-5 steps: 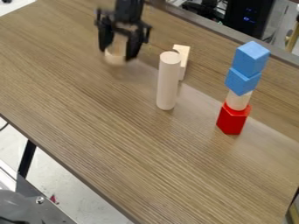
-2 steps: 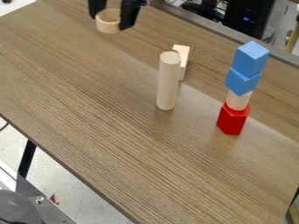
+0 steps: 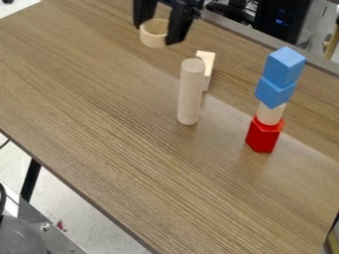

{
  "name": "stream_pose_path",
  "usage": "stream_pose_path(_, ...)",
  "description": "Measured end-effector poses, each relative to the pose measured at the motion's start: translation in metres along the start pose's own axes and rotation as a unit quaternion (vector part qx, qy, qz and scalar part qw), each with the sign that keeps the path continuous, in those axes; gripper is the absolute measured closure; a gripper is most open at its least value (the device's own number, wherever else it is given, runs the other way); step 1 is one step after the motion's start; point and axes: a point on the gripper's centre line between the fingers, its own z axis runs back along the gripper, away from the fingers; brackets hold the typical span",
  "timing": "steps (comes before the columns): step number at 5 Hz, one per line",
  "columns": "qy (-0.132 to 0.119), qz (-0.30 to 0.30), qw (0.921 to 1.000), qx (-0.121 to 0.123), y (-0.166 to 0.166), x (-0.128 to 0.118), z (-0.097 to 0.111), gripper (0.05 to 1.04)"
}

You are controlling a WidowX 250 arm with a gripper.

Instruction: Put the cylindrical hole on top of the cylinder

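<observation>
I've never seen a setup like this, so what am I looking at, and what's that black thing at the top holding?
You're looking down at a slant from a fixed camera onto a wooden table. The black thing is a robot arm's two-finger gripper, a simple mechanical hand. It holds a pale ring between its fingers, above the table. The job is to put that ring on top of the tall pale cylinder, which stands upright. Behind the cylinder is a pale block. To the right is a stack: red block, short pale piece, then two blue blocks.
</observation>
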Motion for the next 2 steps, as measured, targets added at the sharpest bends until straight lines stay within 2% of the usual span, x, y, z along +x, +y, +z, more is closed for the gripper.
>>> stream_pose_path(2,0.005,-0.033,0.9994,0.010,-0.026,0.006,-0.001,0.312)
